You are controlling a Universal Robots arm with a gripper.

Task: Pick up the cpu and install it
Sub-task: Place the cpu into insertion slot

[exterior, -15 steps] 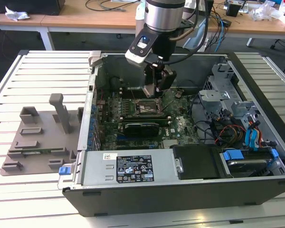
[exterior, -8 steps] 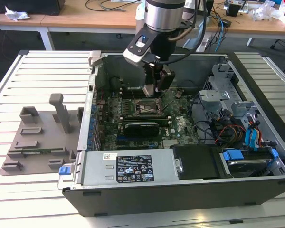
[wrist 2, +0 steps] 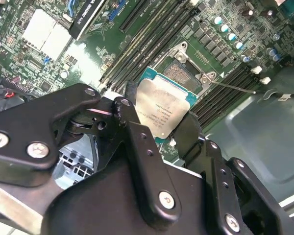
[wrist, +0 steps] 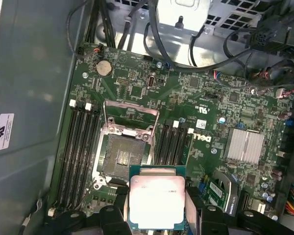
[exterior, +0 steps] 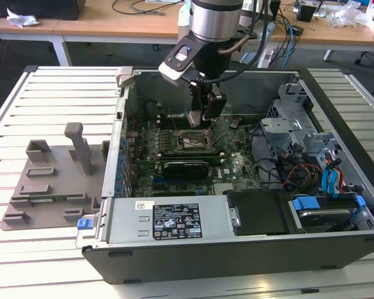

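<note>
A white slatted tabletop (exterior: pixel 43 99) carries an open computer case (exterior: pixel 237 249) in the exterior view, with the tool (exterior: pixel 204 114) inside it. In the second wrist view, black fingers (wrist 2: pixel 137 142) clamp the cpu (wrist 2: pixel 162 110). In the first wrist view, the cpu hovers just beside the open socket (wrist: pixel 122 155).

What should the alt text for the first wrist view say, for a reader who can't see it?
The gripper holds the cpu, a silvery square chip, above a green motherboard inside a computer case, close to the empty socket. Dark memory slots run along both sides of the socket.
</note>
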